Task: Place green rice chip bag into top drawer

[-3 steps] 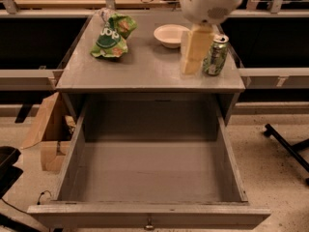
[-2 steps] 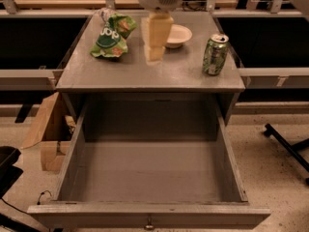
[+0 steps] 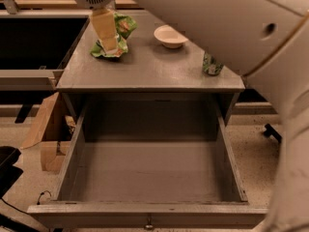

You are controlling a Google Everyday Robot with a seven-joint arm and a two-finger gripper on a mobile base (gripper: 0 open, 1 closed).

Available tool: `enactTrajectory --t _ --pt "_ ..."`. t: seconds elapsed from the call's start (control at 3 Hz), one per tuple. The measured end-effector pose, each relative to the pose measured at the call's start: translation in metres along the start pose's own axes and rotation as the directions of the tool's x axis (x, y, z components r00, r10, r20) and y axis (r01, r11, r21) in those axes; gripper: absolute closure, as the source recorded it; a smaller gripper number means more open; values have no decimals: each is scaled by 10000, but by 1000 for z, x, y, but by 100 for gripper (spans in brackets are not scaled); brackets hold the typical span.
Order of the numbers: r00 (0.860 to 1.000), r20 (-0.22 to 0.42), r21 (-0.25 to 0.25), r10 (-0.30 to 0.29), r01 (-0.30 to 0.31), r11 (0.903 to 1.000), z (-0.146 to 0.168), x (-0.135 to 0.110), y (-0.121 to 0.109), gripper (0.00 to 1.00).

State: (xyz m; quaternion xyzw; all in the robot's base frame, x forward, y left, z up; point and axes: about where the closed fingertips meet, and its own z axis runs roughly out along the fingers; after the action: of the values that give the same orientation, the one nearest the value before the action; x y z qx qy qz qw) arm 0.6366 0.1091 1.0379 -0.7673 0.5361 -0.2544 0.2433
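The green rice chip bag (image 3: 124, 27) lies crumpled at the rear left corner of the worktop (image 3: 149, 71), where we also find it in both earlier views; it has not been lifted. What has changed is the gripper (image 3: 110, 45): a second ago it hung by the green soda can (image 3: 211, 65) near the right edge, then passed the rear centre beside the white bowl (image 3: 170, 36), and now it stands directly over the bag, its tan tip overlapping the bag's middle. We cannot tell how far the gripper is open, nor whether it touches or has hold of the bag. The arm (image 3: 222, 23) now sweeps across the upper right of the view and hides part of the can. Below the front edge of the worktop, the top drawer (image 3: 145, 210) stands pulled fully out, nothing in it. We judge that the approach is the step in hand; the grasp, the lift and the carry forward over the front edge into the drawer remain undone.
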Motion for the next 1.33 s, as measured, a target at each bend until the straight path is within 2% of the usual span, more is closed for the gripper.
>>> enactTrajectory --t 0.33,0.67,1.0,1.33 --pt "9985 -515 412 -165 187 9990 -2 7 -11 0" --pt "9966 -680 759 -473 525 9957 17 2 -23 0" --pt "9842 -1274 1434 -1230 1410 9796 56 14 -62 0" --pt "9500 -2053 1376 -2351 2659 9541 105 32 -98 0"
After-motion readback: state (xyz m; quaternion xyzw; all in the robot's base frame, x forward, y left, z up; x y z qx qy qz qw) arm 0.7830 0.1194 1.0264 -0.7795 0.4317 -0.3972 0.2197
